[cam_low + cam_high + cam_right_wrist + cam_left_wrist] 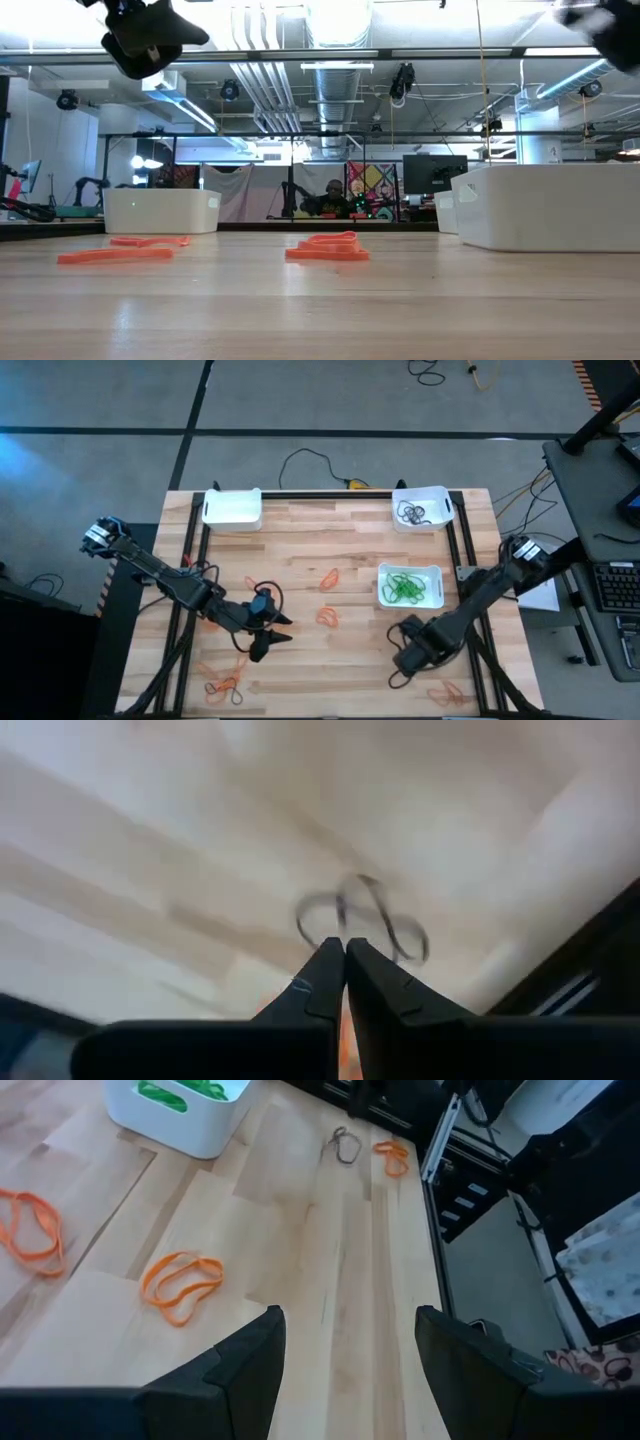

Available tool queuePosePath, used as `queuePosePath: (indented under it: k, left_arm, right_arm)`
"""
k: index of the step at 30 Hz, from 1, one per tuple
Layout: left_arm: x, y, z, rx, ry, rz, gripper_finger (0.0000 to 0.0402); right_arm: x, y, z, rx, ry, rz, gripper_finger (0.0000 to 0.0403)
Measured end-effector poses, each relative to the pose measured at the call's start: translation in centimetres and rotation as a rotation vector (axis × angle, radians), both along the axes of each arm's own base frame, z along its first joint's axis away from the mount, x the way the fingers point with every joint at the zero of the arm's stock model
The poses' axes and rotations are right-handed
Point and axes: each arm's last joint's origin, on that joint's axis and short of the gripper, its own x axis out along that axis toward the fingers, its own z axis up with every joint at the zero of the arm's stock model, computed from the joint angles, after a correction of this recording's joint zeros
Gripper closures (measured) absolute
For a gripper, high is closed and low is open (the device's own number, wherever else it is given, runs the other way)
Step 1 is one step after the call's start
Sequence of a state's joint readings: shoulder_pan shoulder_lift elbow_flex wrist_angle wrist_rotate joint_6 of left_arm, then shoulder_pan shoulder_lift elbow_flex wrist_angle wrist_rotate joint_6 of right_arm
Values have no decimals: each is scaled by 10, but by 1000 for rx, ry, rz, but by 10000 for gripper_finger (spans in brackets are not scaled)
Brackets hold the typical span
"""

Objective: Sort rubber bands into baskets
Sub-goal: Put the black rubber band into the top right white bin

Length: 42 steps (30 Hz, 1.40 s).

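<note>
My right gripper (400, 672) (345, 948) is low over the table's near right part, shut and empty above a dark rubber band (362, 920), which also shows in the left wrist view (345, 1145). My left gripper (274, 639) (345, 1320) hovers open and empty over the near left-middle of the table. Three white baskets stand on the table: an empty one (232, 508) at the far left, one holding dark bands (420, 508) at the far right, and one holding green bands (408, 586) at the right. Orange bands (328, 617) (180, 1285) lie loose on the wood. My right gripper holds nothing; the dark band lies on the table below its two fingertips. The fingers point nearly straight down. The twisted loop shows beyond the tips.
More orange bands lie at the middle (330, 578), the near left (222, 682) and the near right corner (446, 695) (393, 1156). A black frame rail (466, 570) runs along the table's sides. Cables lie on the floor beyond the far edge.
</note>
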<state>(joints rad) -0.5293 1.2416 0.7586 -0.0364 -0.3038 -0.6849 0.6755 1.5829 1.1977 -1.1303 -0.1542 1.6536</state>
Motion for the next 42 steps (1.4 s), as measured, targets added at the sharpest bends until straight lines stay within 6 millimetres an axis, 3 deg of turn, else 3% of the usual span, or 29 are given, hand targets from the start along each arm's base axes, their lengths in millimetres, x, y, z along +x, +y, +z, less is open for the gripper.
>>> queuePosePath:
  k: [7, 12, 17, 22, 28, 34, 42]
  left_arm:
    - [-4, 2, 8, -17, -28, -1, 193]
    - [-11, 0, 15, -34, -49, -20, 193]
    - [-20, -8, 20, -47, -67, -66, 193]
    - [-26, -16, 20, -48, -67, -104, 193]
    - [-26, -18, 19, -44, -59, -110, 193]
    - [-26, -18, 19, -47, -59, -111, 193]
    - [-27, -18, 18, -44, -55, -110, 193]
  right_arm:
    - [28, -24, 46, -123, -181, 75, 394]
    - [34, -34, 55, -63, -187, 139, 393]
    - [26, -31, 21, 72, 0, 240, 364]
    - [14, -29, -22, 156, 181, 283, 280]
    - [14, -25, -70, 331, 180, 289, 204]
    - [7, -28, -95, 321, 276, 270, 205]
    - [15, -22, -104, 362, 279, 322, 262]
